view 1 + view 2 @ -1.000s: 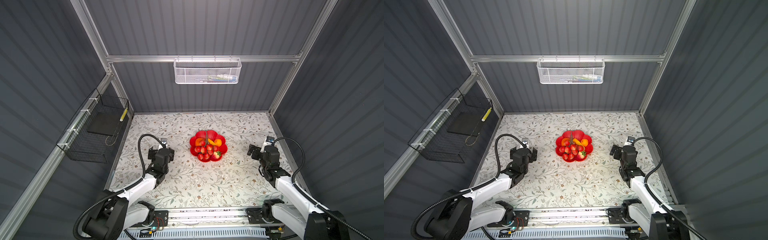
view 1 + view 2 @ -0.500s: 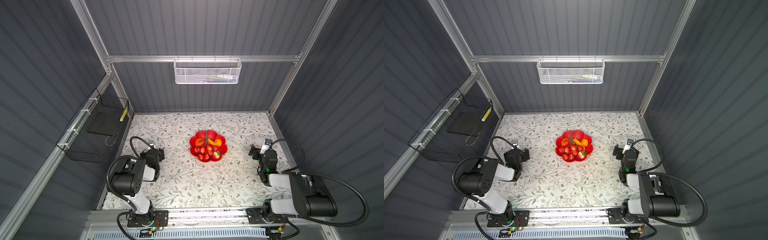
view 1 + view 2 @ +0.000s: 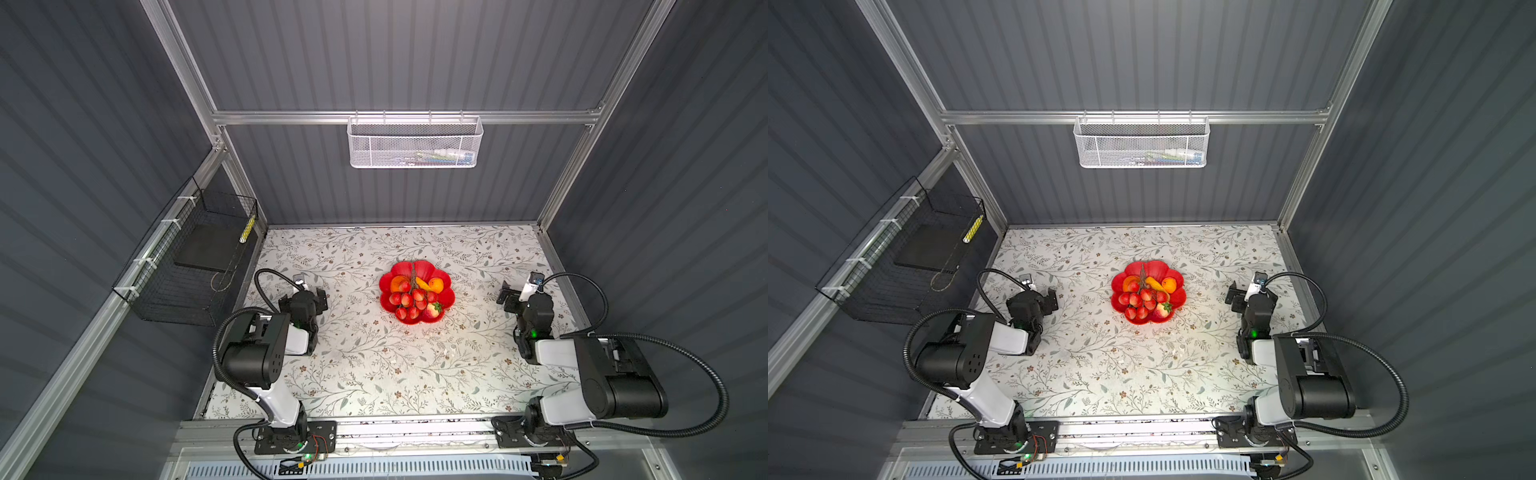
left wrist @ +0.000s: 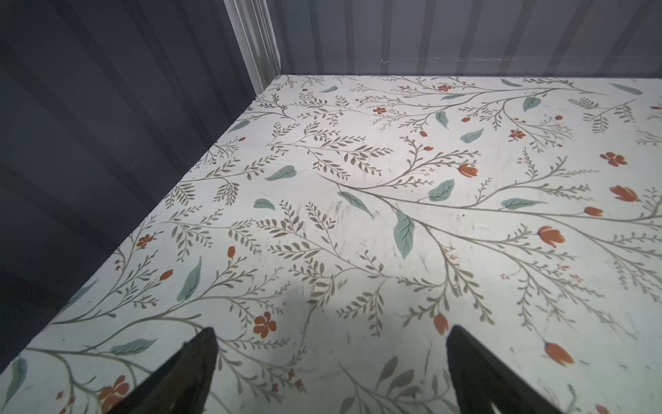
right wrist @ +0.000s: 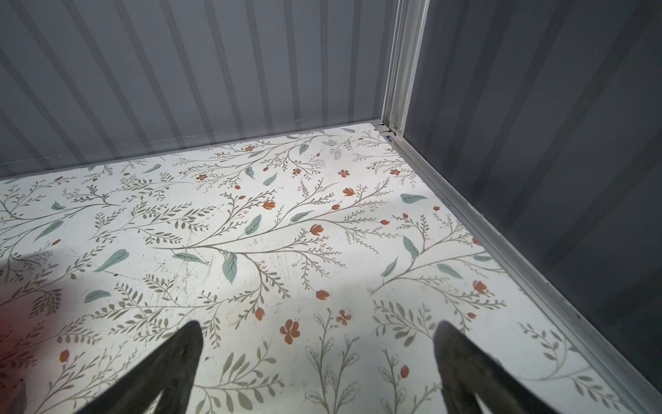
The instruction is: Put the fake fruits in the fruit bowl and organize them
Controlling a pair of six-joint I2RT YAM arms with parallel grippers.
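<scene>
Fruit bowl [image 3: 428, 268] mid-frame in both top views, fruits [image 3: 411, 299] piled inside. My left hand [image 3: 319, 300] and right hand [image 3: 508, 296] are wide open and empty, well apart from it. Risk: if I nudge the bowl, the strawberry [image 3: 434, 309] at its lower-right rim rolls out.

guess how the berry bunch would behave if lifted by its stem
Probably floppy: the berry bunch is many small berries on one thin brown stem, so they would likely dangle and swing. It lies against an orange fruit in the red bowl, so lifting may nudge it.

Black-and-white arms [image 3: 279, 405], ribbed black cables [image 3: 724, 397]
</scene>
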